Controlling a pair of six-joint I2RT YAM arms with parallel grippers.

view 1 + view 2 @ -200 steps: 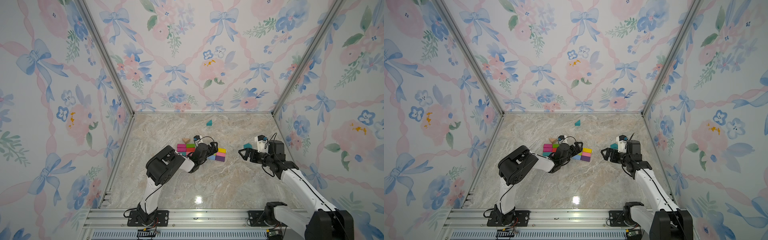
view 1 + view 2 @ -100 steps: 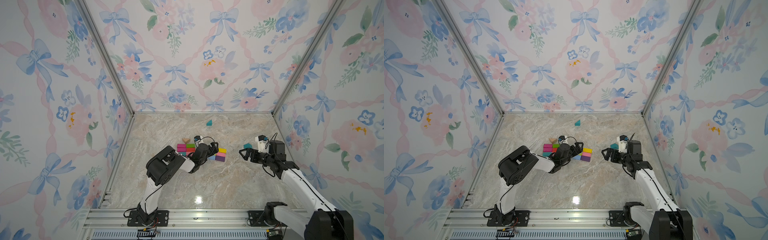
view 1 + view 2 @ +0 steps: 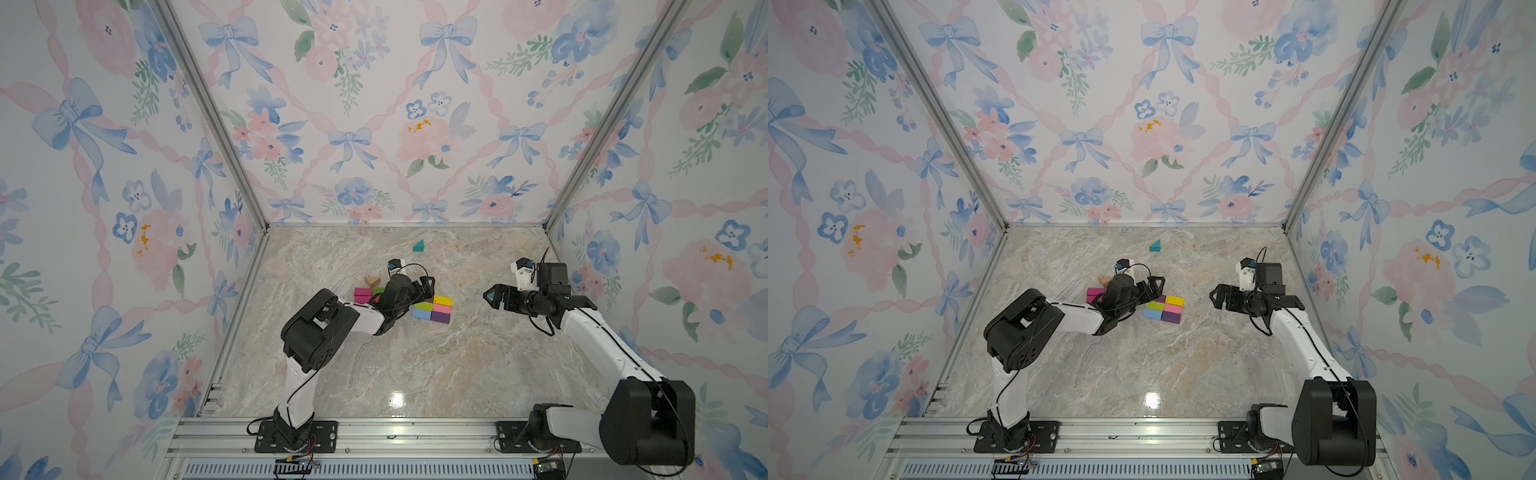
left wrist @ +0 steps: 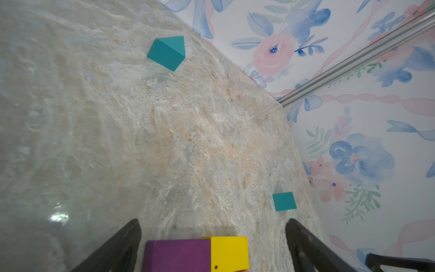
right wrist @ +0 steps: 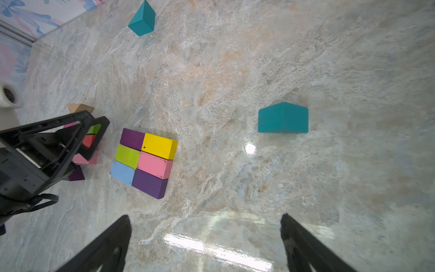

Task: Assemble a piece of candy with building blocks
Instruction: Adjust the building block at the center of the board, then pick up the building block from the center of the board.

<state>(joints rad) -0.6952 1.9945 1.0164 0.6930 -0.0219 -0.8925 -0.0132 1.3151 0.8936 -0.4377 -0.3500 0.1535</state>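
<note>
In both top views, the left fingers (image 3: 429, 286) are spread wide at the purple-and-yellow end of one six-brick slab (image 3: 434, 309) on the worktop (image 3: 395, 357). The right fingers (image 3: 494, 296) are also wide, grip nothing, and are well apart from the slab. One teal prism (image 3: 418, 246) lies beyond both.

Left wrist: one purple brick (image 4: 177, 255) and one yellow brick (image 4: 229, 253) touch each other between the fingers. A second teal prism (image 4: 284, 200) lies ahead.

Right wrist: the slab is two by three, matte and flush: purple, yellow, green, pink, blue, purple. One tan prism (image 5: 80, 107) sits behind the left fingers.
</note>
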